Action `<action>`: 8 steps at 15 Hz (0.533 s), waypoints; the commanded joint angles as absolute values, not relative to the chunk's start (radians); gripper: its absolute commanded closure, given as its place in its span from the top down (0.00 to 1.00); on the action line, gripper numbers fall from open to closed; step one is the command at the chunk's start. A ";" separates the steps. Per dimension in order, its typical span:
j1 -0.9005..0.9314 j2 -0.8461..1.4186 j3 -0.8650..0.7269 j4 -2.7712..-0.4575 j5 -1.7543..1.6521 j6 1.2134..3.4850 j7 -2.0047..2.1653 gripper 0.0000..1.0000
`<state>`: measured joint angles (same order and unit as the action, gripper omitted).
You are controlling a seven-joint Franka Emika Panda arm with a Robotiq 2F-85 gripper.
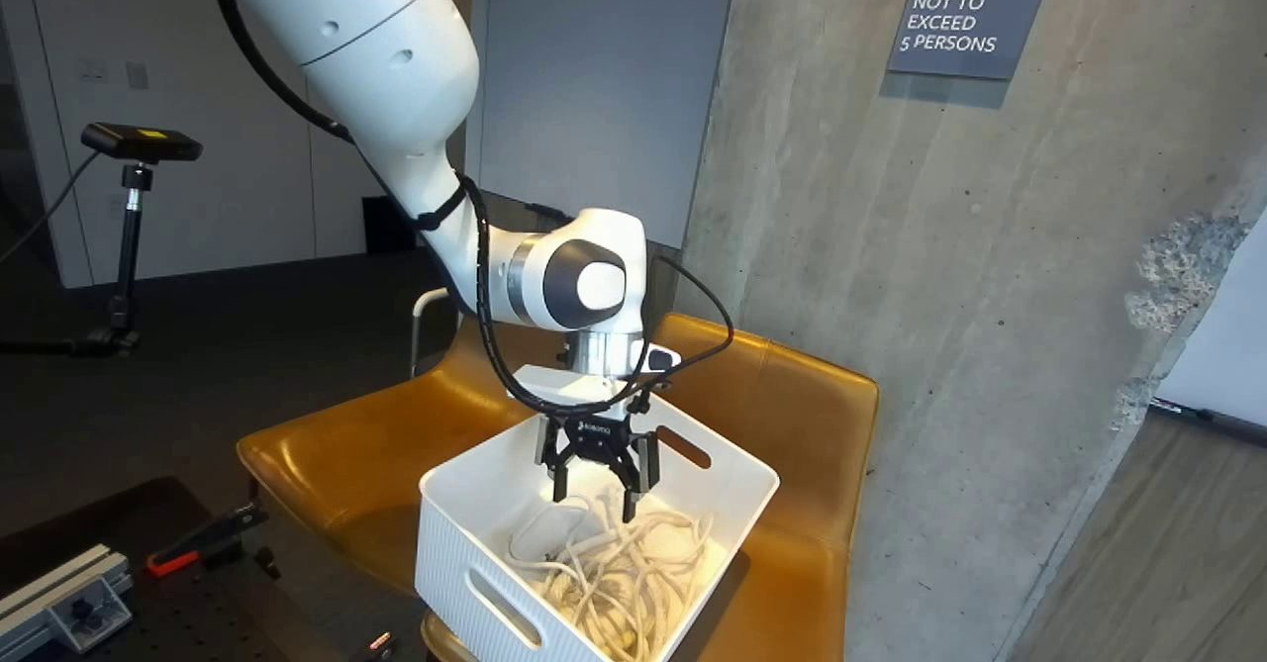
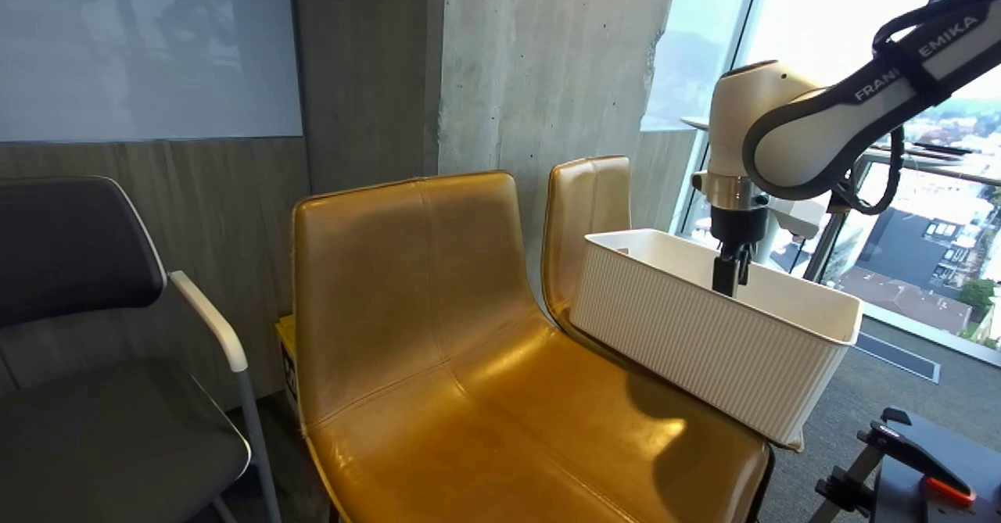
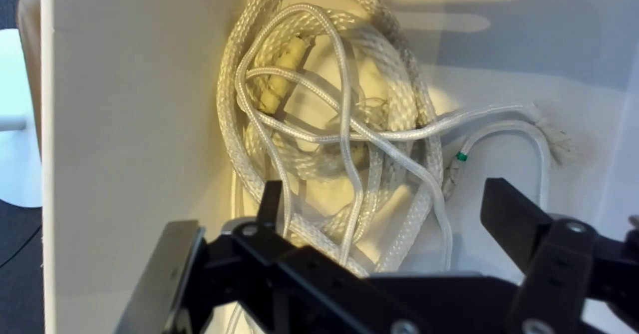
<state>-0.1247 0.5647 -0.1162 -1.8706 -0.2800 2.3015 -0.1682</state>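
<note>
The black Robotiq hand [image 1: 595, 502] points down inside a white ribbed bin [image 1: 450, 558], released: its 2 fingers [image 3: 514, 221] stand wide apart with nothing gripped between them. In the wrist view, a thick braided white rope [image 3: 225, 119] lies coiled on the bin's floor at 11 o'clock from the hand, in yellowish light, with a thinner white cord [image 3: 346, 124] looped across it. Whether the finger on the 9 o'clock side touches that cord cannot be told. Within the coil is a short yellowish piece [image 3: 283, 77], unclear in kind. At 2 o'clock is a green band [image 3: 462, 157], and farther out a frayed end [image 3: 559, 139] spreads.

In an exterior view, a tan leather chair [image 1: 337, 454] reaches out beside the bin at 9 o'clock, and a tan backrest [image 1: 792, 405] rises at 2. Farther out, a red-and-black tool [image 1: 206, 536] lies on a dark surface [image 1: 247, 622] at 9 o'clock, a camera [image 1: 139, 142] stands at 10, and an occupancy sign [image 1: 970, 14] for 5 persons hangs on a concrete wall [image 1: 841, 197] at 1. In an exterior view, a dark armchair [image 2: 117, 421] stands at 9 o'clock, well apart.
</note>
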 commanded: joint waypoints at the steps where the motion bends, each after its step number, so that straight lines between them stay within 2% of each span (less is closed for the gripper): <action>1: -0.159 0.645 -0.105 -1.800 -0.255 2.350 -0.226 1.00; 8: -0.150 0.833 -0.119 -1.635 -0.332 2.351 -0.335 1.00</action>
<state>-0.1441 0.7463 -0.1161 -1.7249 -0.3023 2.3577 -0.2805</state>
